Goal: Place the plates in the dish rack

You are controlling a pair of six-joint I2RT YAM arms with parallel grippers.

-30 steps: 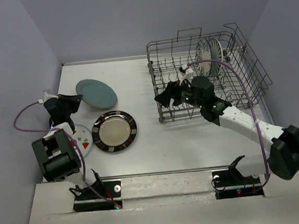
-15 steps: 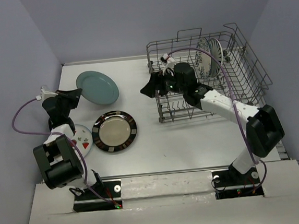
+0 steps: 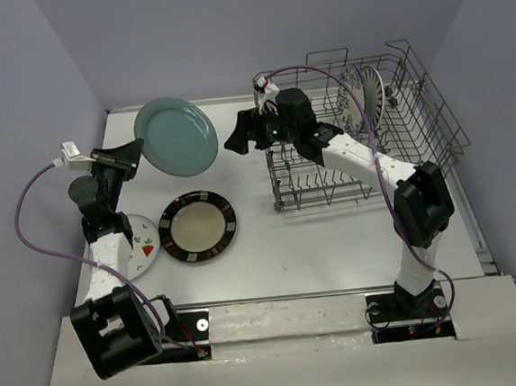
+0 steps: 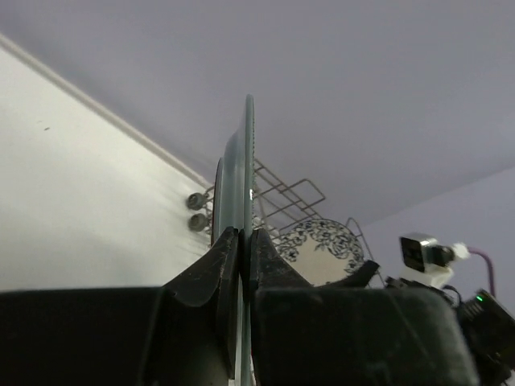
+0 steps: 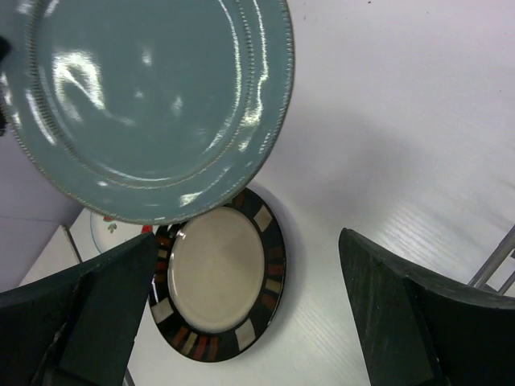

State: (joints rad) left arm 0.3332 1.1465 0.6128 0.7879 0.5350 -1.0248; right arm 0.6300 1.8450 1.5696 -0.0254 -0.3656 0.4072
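The left gripper [image 3: 131, 157] is clamped shut on the rim of the plain teal round plate [image 3: 178, 137], its 2 fingers [image 4: 225, 257] pressed against either face of the plate. The left wrist view shows the plate edge-on [image 4: 246, 153] between them. The plate is off the white table [image 3: 317, 242], tilted up on edge, over the far left part of it.

The right gripper [image 3: 235, 139] is spread wide and holds nothing. It points at the teal plate from the rack side and does not touch it. In its wrist view the plate's face [image 5: 153, 96] shows at the upper left.

Below the teal plate, a cream round plate with a dark, brown-blocked rim [image 3: 198, 226] lies flat on the table. Just beside it to the left lies a white plate with small red marks [image 3: 142, 242], partly under the left arm.

On the right stands the grey wire dish rack [image 3: 416, 143]. A white plate with a blue floral pattern [image 3: 351, 94] stands upright near its far end, with a dark-striped plate [image 3: 373, 93] just beside it.
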